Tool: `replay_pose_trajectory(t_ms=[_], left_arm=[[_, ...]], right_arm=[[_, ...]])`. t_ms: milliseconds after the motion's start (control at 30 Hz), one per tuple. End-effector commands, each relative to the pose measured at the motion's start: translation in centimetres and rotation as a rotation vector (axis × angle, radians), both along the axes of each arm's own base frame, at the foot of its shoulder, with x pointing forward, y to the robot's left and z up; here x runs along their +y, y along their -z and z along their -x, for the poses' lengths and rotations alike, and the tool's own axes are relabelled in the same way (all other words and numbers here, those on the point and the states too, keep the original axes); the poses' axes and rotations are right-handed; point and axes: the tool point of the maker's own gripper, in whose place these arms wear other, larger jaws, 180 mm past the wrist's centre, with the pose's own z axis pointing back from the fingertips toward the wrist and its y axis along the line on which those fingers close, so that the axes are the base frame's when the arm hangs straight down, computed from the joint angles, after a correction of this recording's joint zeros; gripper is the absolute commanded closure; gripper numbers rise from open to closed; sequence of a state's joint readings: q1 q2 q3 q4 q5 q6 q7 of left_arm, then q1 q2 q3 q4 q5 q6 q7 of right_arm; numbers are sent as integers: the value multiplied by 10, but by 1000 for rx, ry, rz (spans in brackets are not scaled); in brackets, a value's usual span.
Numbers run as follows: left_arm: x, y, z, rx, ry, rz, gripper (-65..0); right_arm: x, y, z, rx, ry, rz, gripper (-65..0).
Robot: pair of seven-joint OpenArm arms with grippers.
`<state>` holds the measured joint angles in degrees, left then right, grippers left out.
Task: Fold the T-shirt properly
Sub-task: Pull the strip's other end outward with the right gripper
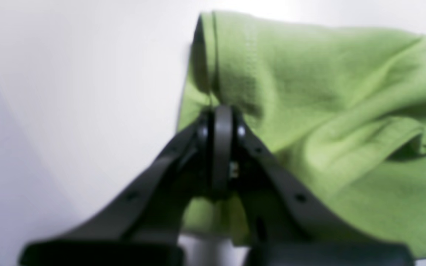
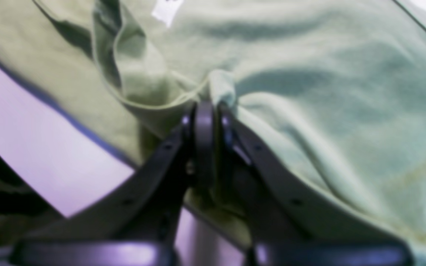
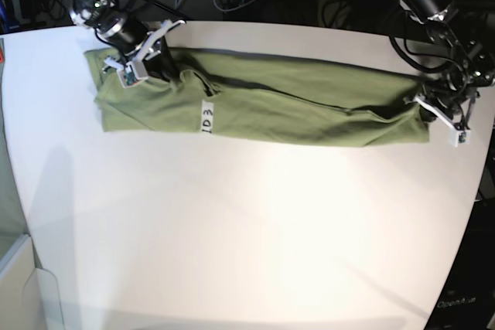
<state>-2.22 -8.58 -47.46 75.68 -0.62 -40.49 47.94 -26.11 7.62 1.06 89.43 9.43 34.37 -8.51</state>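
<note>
The left gripper [image 1: 220,122] is held low at the table's right edge, jaws pressed together on the T-shirt [image 3: 309,106]. The right gripper [image 2: 205,111] is lowered near the far left corner, jaws pinched on cloth.

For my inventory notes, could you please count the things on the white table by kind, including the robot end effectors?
Olive-green cotton T-shirt: 1
White tag marked "ID3": 1
Black end effectors, left and right: 2
Total: 4
</note>
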Motion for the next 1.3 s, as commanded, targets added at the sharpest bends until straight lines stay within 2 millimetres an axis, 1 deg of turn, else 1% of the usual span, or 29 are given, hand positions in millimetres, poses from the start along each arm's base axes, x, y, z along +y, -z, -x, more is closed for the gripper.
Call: replay_pose_trajectory(t_ms=[0, 67, 100, 167, 267, 367, 467, 567, 633, 767, 867, 933, 967, 1000, 1067, 1167, 1200, 1233, 1267], left_arm=[[9, 3, 8, 55, -4, -34, -16], [9, 3, 9, 55, -6, -34, -16], [9, 3, 9, 56, -6, -34, -16], [9, 3, 9, 56, -6, -34, -16], [9, 3, 9, 56, -6, -34, -16], [9, 3, 9, 57, -4, -34, -16], [9, 4, 10, 58, -6, -34, -16], [9, 4, 11, 61, -6, -34, -16], [9, 4, 11, 59, -6, -34, -16], [9, 5, 12, 64, -5, -34, -16], [9, 5, 12, 64, -5, -34, -16], [9, 5, 12, 64, -5, -34, -16], [9, 4, 11, 63, -5, -35, -16], [9, 4, 11, 63, -5, -35, -16], [9, 4, 11, 63, -5, -35, -16], [11, 2, 11, 59, -6, -43, -16], [11, 1, 11, 58, -6, -44, -16], [11, 1, 11, 58, -6, -44, -16], [13, 1, 11, 58, -6, -47, -16]], right_arm=[[-14, 7, 10, 41, 5, 73, -102], [-13, -1, 10, 19, 1, 77, -158], [-16, -7, 8, 5, 6, 84, -184], [-20, -16, 10, -12, 12, 97, -221], [-23, -35, 11, -56, 19, 111, -231], [-20, -53, 9, -101, 7, 119, -231], [-28, -65, 6, -130, 18, 142, -231], [-44, -69, 0, -146, 54, 170, -232], [-55, -69, -8, -156, 80, 183, -232], [-78, -59, -24, -144, 137, 199, -238], [-87, -47, -35, -88, 155, 220, -295], [-96, -42, -41, -68, 167, 234, -300], [-97, -39, -44, -63, 171, 231, -289], [-98, -37, -46, -60, 175, 227, -263], [-98, -34, -50, -54, 176, 219, -189], [-95, -25, -53, -33, 154, 197, -54], [-95, -20, -53, -21, 156, 191, -23], [-95, -16, -52, -9, 157, 186, -7], [-96, -10, -50, 7, 161, 181, -7]])
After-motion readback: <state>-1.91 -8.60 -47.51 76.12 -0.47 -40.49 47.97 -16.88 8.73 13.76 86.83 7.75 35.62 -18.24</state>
